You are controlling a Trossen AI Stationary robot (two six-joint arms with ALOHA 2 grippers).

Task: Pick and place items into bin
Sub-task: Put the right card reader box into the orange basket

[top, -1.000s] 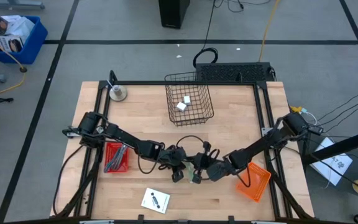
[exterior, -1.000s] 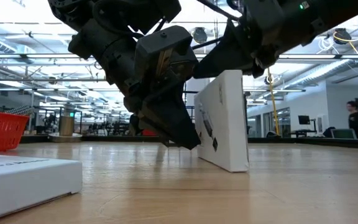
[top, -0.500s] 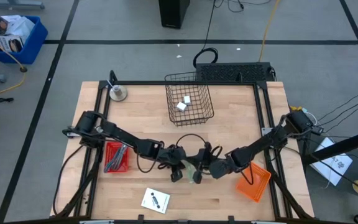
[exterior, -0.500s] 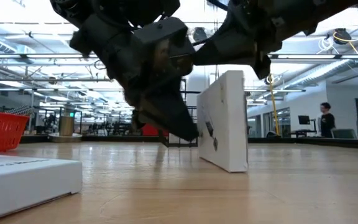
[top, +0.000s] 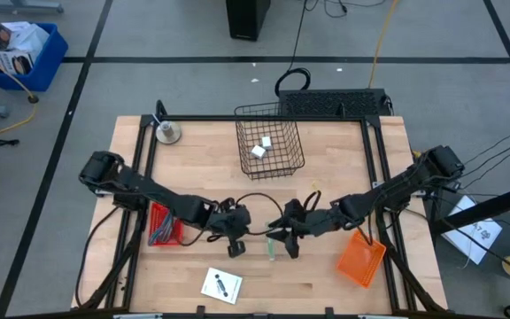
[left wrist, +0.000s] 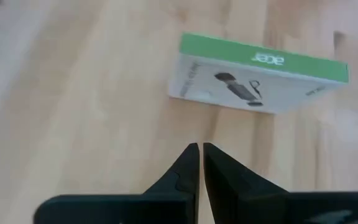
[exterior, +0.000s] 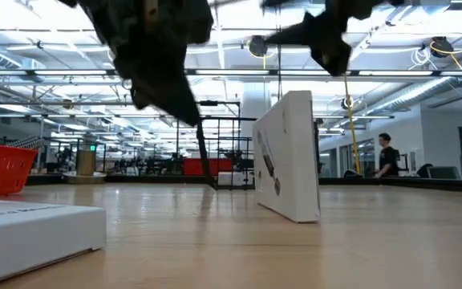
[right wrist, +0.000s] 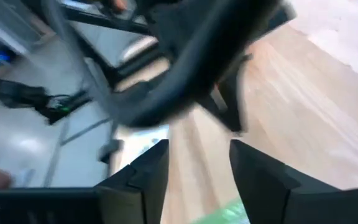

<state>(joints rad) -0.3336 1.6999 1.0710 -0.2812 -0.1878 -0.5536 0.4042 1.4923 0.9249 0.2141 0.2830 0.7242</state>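
A white box (exterior: pixel 289 156) stands on edge on the table (top: pixel 326 182), free of both grippers. Left gripper (left wrist: pixel 200 155): fingers pressed together, empty. Right gripper (right wrist: pixel 197 158): fingers spread, empty.

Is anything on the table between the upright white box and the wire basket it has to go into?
Nothing visible: bare wood lies between the white, green-edged cardboard box and the black wire basket. Only both arms' black cables loop above that stretch.
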